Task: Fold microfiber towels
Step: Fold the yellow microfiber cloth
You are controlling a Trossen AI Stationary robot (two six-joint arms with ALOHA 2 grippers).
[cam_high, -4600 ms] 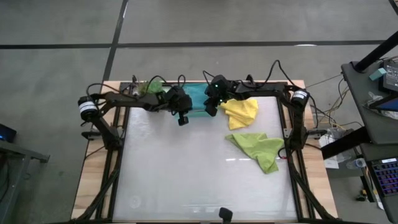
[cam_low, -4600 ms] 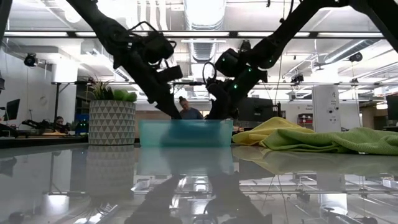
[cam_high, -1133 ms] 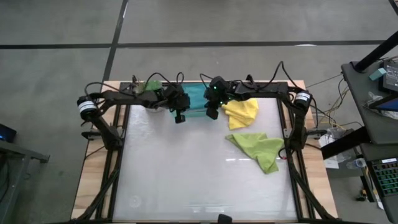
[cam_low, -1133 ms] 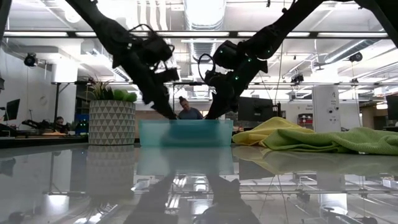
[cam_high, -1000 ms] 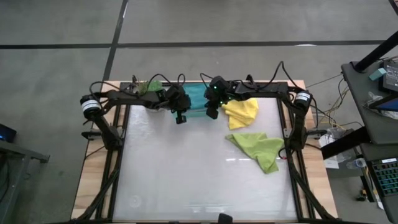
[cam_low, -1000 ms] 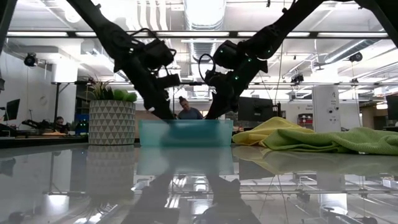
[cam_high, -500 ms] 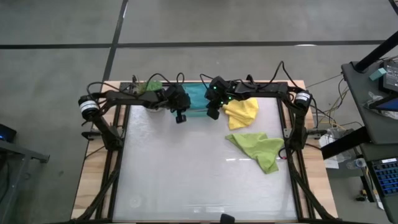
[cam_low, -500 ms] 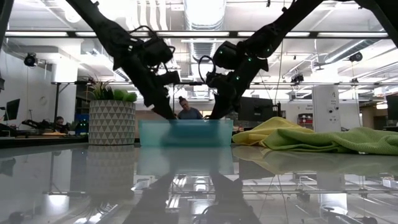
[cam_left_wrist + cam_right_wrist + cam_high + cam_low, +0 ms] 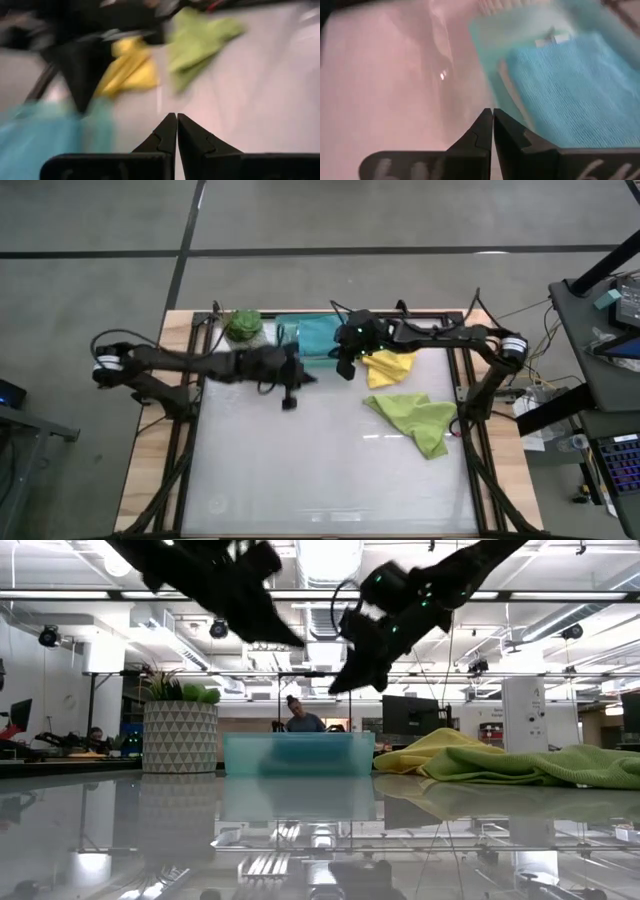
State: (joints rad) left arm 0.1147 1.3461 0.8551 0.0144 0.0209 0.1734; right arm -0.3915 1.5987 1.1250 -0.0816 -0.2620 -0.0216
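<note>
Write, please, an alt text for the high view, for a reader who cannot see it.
Seen from above, two dark robot arms reach over a white table: the left gripper and the right gripper, both shut and empty, are near a teal tray at the far edge. A yellow towel and a lime green towel lie crumpled on the right side.

Grey concrete floor (image 9: 330, 215), ceiling strip lights (image 9: 560, 595), patterned planter (image 9: 180, 737)

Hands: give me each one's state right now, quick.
Left hand: closed, holding nothing, above the table beside the teal tray.
Right hand: closed, empty, at the tray's edge.
</note>
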